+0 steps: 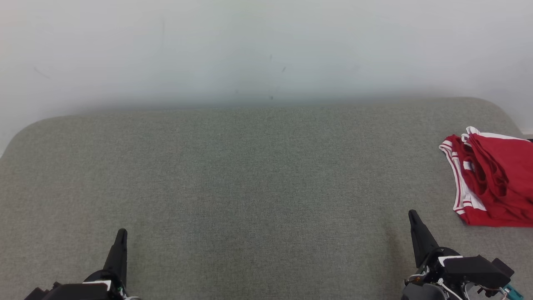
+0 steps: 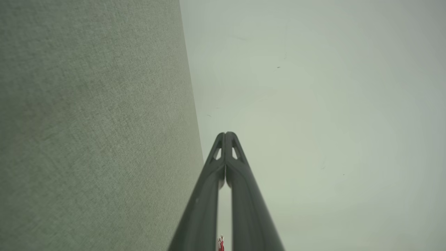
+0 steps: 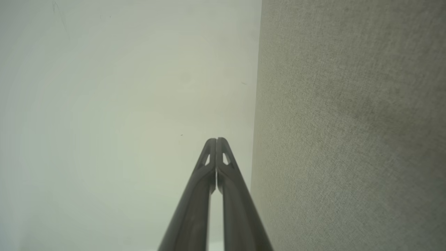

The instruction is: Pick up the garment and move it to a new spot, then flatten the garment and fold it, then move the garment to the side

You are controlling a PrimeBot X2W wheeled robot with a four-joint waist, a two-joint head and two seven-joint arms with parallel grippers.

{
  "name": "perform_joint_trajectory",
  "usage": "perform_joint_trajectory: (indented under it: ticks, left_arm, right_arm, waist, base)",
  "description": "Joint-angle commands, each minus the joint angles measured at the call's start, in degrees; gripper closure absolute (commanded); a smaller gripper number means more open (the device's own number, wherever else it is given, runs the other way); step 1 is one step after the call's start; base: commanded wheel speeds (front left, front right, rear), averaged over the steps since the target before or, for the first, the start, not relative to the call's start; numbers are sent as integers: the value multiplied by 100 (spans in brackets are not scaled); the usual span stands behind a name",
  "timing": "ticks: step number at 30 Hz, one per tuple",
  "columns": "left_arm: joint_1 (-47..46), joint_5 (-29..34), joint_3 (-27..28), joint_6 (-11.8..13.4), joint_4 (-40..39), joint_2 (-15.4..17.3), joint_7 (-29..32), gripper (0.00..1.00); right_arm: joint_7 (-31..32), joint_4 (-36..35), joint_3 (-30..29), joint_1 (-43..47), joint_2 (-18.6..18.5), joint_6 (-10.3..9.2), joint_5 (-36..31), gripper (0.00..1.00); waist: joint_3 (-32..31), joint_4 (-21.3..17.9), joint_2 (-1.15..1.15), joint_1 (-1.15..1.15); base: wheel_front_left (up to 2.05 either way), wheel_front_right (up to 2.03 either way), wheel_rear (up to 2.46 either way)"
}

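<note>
A red garment (image 1: 491, 183) with white trim lies folded at the far right of the grey fabric surface (image 1: 250, 175), partly cut off by the head view's right edge. My left gripper (image 1: 121, 233) sits low at the lower left, shut and empty. My right gripper (image 1: 413, 214) stands at the lower right, shut and empty, a short way left of and nearer than the garment. In the left wrist view the gripper (image 2: 226, 134) has its fingers pressed together, with a tiny red speck (image 2: 220, 244) between their bases. The right wrist view has the gripper (image 3: 216, 140) with tips touching.
A pale wall (image 1: 266, 50) rises behind the grey surface, whose far corners are rounded. The surface's far edge (image 2: 191, 104) runs beside the left fingers and likewise (image 3: 256, 104) beside the right fingers.
</note>
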Motion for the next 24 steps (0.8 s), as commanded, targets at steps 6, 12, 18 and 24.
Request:
perform_joint_trajectory:
  ticks: [6,12,18,24]
  left_arm:
    - [-40,-27,13,-8,-1,16,-2,100]
    - [-40,-27,13,-8,-1,16,-2,100]
    - [-40,-27,11,-8,-2,16,-2,100]
    - [-40,-27,13,-8,-2,16,-2,100]
  right_arm:
    - [16,-13,-2,-26,16,-12,11,100]
    - [16,-13,-2,-26,16,-12,11,100]
    - [16,-13,-2,-26,16,-12,11,100]
    - [16,-13,-2,-26,16,-12,11,100]
  waist:
    - [0,0,0,0]
    - [0,0,0,0]
    - [0,0,0,0]
    - [0,0,0,0]
  base:
    - [0,0,0]
    - [0,0,0]
    - [0,0,0]
    - [0,0,0]
